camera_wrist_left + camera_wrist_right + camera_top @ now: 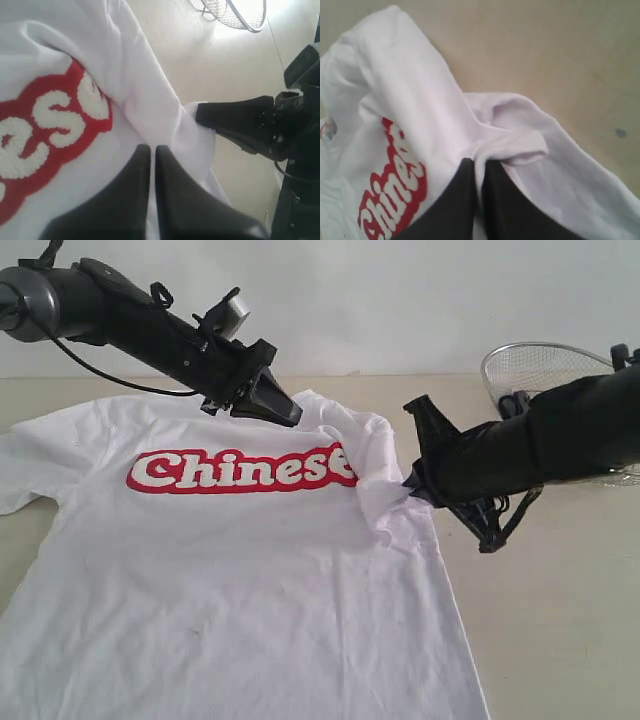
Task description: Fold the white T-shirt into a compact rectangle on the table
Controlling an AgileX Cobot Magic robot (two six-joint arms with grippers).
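Robot lab bench, by the look — plain beige table (570, 640), blank white wall (400, 300)

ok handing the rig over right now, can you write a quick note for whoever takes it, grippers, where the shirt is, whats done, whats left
Left gripper: shut at the shirt's top edge; it hovers above the cloth, empty.
Right gripper: shut on bunched cloth at the shirt's right sleeve side.
The white T-shirt lies print up, mostly flat on the table; a wire-mesh basket stands at the far right.
Done: right grip taken; no fold laid down yet.
Left: carry the gripped side over, then make the remaining folds down to a compact rectangle.
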